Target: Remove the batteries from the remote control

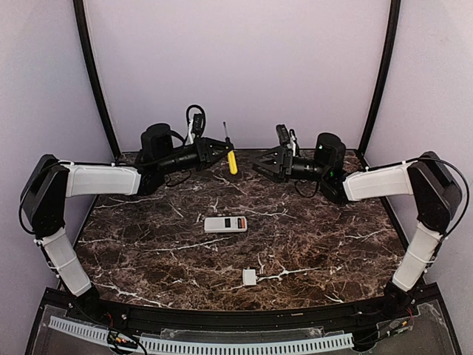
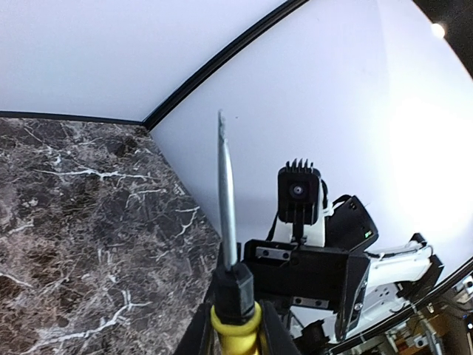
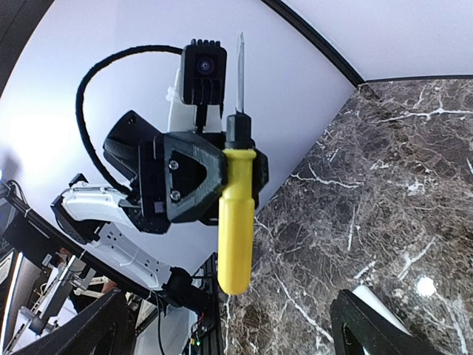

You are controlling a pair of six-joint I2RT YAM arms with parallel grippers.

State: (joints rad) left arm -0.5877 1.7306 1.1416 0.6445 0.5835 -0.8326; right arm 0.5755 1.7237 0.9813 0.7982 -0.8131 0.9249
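The white remote control point(image 1: 224, 224) lies flat at the middle of the table. The batteries point(image 1: 239, 222) show only as a small red and dark patch at its right end. My left gripper point(image 1: 225, 150) hangs over the far part of the table, shut on a yellow-handled screwdriver point(image 1: 233, 160) whose shaft points up. In the left wrist view the fingers clamp the handle point(image 2: 236, 333) below the steel shaft point(image 2: 225, 192). My right gripper point(image 1: 258, 159) faces it from the right, open, nothing between its fingers point(image 3: 369, 325). The handle point(image 3: 236, 222) hangs in front of it.
A small white square cover piece point(image 1: 249, 277) lies on the marble nearer the front edge. Black frame posts point(image 1: 92, 74) rise at the back corners, with pale walls behind.
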